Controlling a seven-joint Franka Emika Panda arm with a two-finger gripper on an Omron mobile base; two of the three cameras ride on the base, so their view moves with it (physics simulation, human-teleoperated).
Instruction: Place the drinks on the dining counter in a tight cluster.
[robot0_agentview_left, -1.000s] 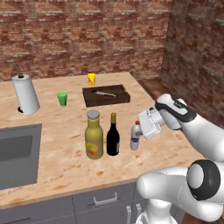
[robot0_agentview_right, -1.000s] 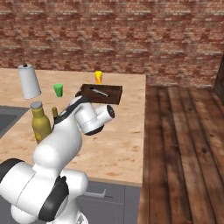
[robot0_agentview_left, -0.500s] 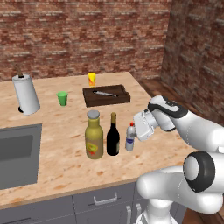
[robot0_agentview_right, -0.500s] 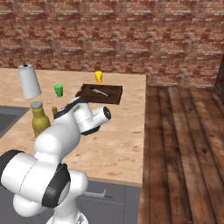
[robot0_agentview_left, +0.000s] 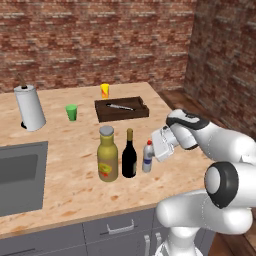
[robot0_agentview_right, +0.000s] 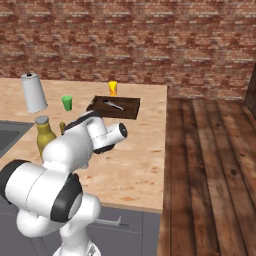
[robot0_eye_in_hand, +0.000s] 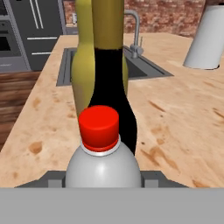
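Three drinks stand close together on the dining counter (robot0_agentview_left: 75, 190). A fat yellow-olive bottle (robot0_agentview_left: 107, 157) is on the left and a dark wine bottle (robot0_agentview_left: 129, 159) is beside it. The small clear red-capped bottle (robot0_agentview_left: 147, 158) is right next to the wine bottle, upright. My gripper (robot0_agentview_left: 152, 153) is shut on this small bottle from its right side. In the hand view the red-capped bottle (robot0_eye_in_hand: 103, 168) sits between my fingertips (robot0_eye_in_hand: 53, 180), with the wine bottle (robot0_eye_in_hand: 111, 87) and the olive bottle (robot0_eye_in_hand: 83, 83) directly behind it. Whether its base touches the counter I cannot tell.
Farther back stand a paper towel roll (robot0_agentview_left: 30, 107), a green cup (robot0_agentview_left: 72, 112), a yellow-orange cup (robot0_agentview_left: 105, 90) and a dark wooden tray (robot0_agentview_left: 121, 109) holding a utensil. A steel sink (robot0_agentview_left: 17, 175) is set in at the left. The counter ends at the right over wooden floor (robot0_agentview_right: 210, 165).
My gripper has carried the small red-capped bottle leftward, from a gap away to right beside the wine bottle. The other two bottles have stayed put.
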